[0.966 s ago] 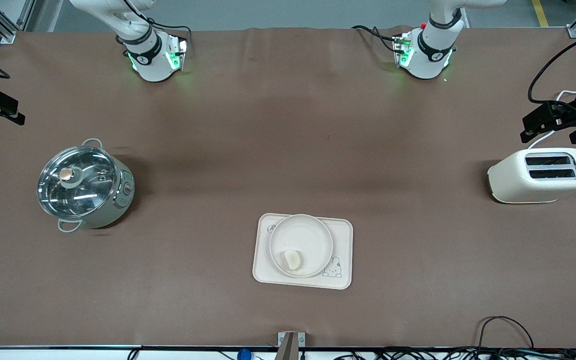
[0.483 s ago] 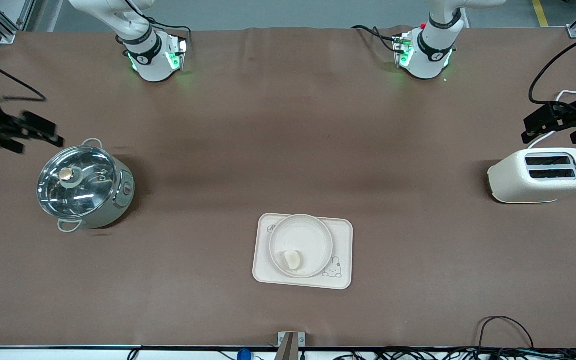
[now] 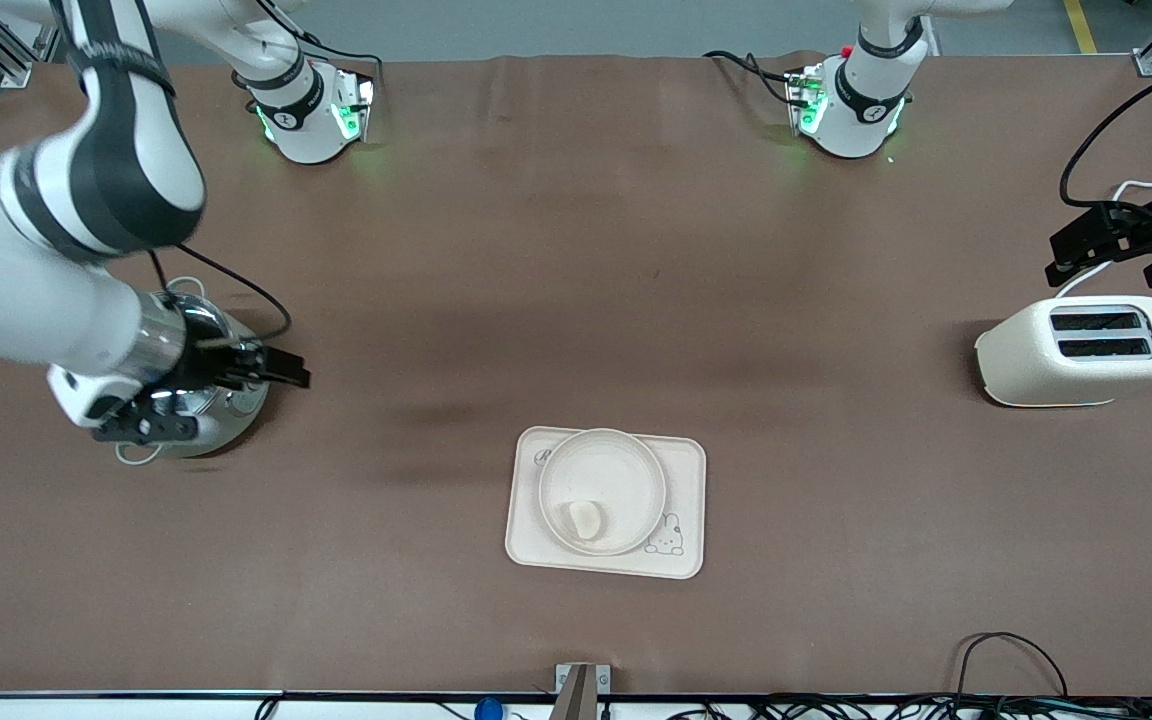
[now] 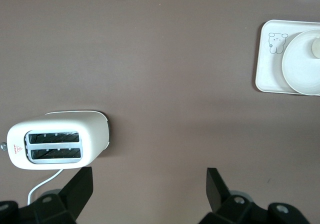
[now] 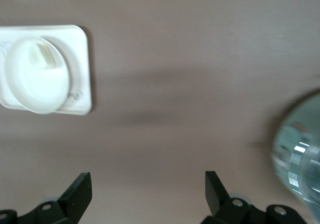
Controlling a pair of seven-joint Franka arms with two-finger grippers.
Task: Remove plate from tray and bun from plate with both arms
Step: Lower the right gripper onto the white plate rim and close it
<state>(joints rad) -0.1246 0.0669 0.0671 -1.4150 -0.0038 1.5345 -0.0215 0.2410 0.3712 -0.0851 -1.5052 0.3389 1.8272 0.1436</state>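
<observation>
The round cream plate (image 3: 626,468) lies on a rectangular cream tray (image 3: 686,455) at the table's middle, nearer to the front camera than both arm bases. The small pale bun (image 3: 584,518) rests in the plate. My right gripper (image 3: 216,400) hangs open and empty over a steel pot (image 3: 236,420), well apart from the plate. My left gripper (image 3: 1116,255) is open and empty, over the table just beside a toaster (image 3: 1081,350). In the left wrist view the plate (image 4: 300,69) and bun (image 4: 316,46) show far from the left gripper (image 4: 150,184). In the right wrist view the plate (image 5: 27,86) and bun (image 5: 44,56) are likewise far from the right gripper (image 5: 148,189).
The lidded pot (image 5: 300,159) stands toward the right arm's end of the table. The white toaster (image 4: 57,141) stands toward the left arm's end. Brown table cloth (image 3: 576,300) spreads between them. Cables lie along the table edge nearest the front camera.
The right arm has swung in from its end of the table, and its gripper is now over the pot. The left arm, plate and bun have not moved.
</observation>
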